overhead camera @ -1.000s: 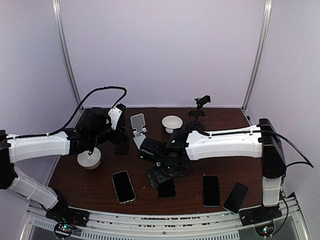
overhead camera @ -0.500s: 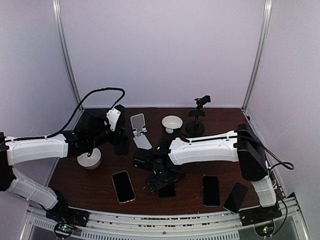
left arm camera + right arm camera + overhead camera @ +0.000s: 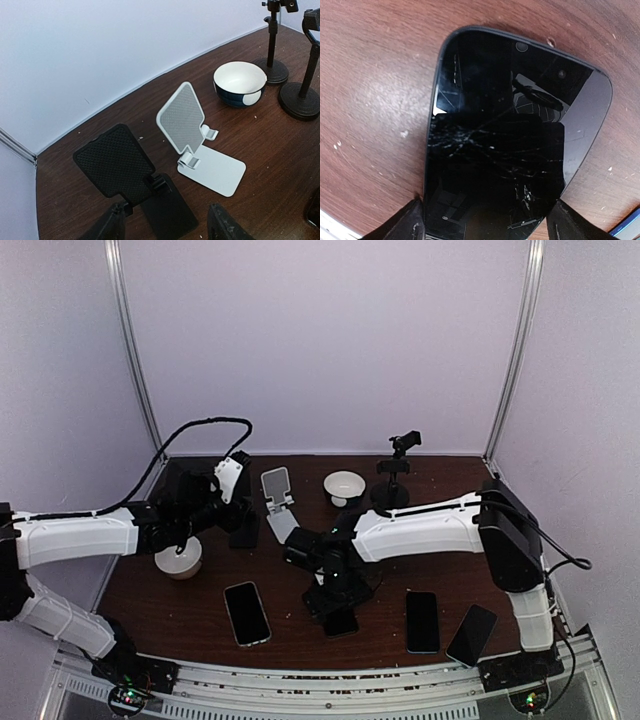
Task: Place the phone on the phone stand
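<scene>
**Step in hand:** acquiring the phone. No phone rests on either stand yet.

**Far left.** The left hand (image 3: 167, 227) hovers open, with its fingers apart and nothing between them. It is just short of the black phone stand (image 3: 120, 165). A white bowl (image 3: 180, 558) sits on the counter (image 3: 150, 605) under that arm. A spare phone (image 3: 247, 612) lies flat near the front edge.

**Centre-left.** The white phone stand (image 3: 192, 130) stands just beside the black one. Its backrest is tilted and both cradle lips are empty.

**Centre.** The right hand (image 3: 335, 602) is down over the cracked phone (image 3: 515, 145). The phone lies flat on the counter, screen up, in front of the white stand and apart from it. In the right wrist view, one finger sits at each long edge of the phone, at the end nearest the camera. Whether the pads press on the edges cannot be told. The phone lies against the counter, not lifted.

**Right.** A second bowl (image 3: 240, 82) and two tripod mounts (image 3: 272, 50) stand at the back. Two more phones (image 3: 422, 621) lie at the front right.

**Next move, as judged:**
1. Close the fingers squarely on both long edges and secure a firm hold on the thin body.
2. Lift the phone clear of the counter.
3. Carry it back and to the left.
4. Tip the phone so its lower edge seats behind the lips of a stand.

The left hand appears placed to steady a stand if required.
</scene>
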`<state>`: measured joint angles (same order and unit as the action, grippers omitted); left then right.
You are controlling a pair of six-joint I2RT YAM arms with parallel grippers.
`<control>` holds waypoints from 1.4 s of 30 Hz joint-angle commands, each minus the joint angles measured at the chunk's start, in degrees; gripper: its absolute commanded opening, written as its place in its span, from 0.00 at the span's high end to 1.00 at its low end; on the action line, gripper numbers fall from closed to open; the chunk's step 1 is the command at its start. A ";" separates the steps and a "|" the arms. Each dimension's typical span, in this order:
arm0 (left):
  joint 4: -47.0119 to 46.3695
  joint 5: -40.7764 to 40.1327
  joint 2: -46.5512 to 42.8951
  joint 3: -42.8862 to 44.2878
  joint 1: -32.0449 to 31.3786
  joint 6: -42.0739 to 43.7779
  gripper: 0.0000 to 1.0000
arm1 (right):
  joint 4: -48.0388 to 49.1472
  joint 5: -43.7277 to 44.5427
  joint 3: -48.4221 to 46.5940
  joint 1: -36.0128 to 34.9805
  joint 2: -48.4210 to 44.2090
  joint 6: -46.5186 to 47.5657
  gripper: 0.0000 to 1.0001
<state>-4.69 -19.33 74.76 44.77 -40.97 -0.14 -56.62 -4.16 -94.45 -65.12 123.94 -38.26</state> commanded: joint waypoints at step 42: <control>0.68 -0.62 2.33 3.82 0.09 1.24 0.41 | 2.73 5.95 10.55 7.88 -8.20 4.09 0.32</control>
<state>-3.90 -20.29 76.84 45.71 -40.97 1.17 -56.36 -4.12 -85.86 -56.75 118.21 -33.45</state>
